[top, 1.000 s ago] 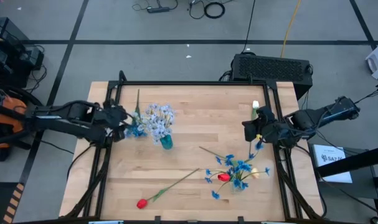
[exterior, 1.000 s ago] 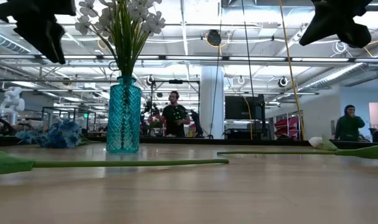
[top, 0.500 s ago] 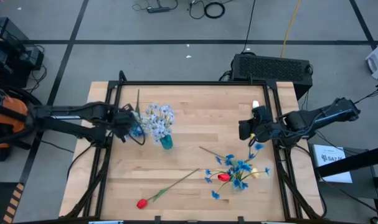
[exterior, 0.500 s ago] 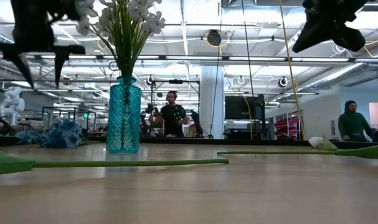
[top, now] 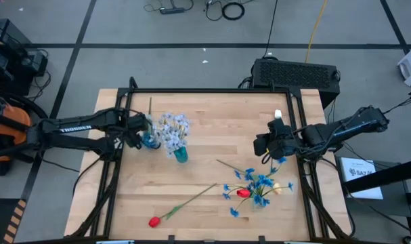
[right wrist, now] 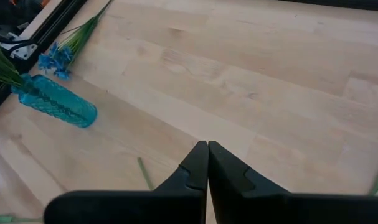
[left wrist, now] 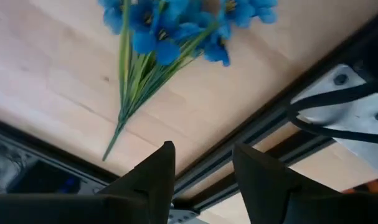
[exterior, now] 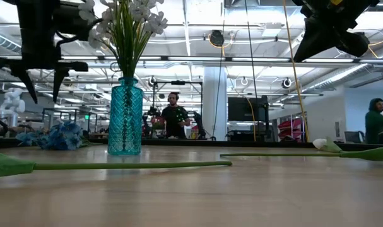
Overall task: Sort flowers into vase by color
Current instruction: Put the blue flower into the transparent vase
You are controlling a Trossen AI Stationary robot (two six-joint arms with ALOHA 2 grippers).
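1. My two arms are dark, almost black; my left gripper (top: 139,129) and right gripper (top: 262,144) match them.
2. The vase (exterior: 125,116) is clear teal-blue glass with a raised diamond pattern.
3. Its spray of flowers (top: 172,129) is pale blue-white on green stems.
4. The loose spray (left wrist: 176,28) beside my left gripper is bright blue with green stems and leaves.
5. The table (top: 219,122) is light blond wood with visible grain, framed by black rails.
6. One tulip (top: 154,221) is red on a thin green stem.
7. The heap (top: 258,184) by my right arm is bright blue, with one red bloom and a cream-yellow bud.
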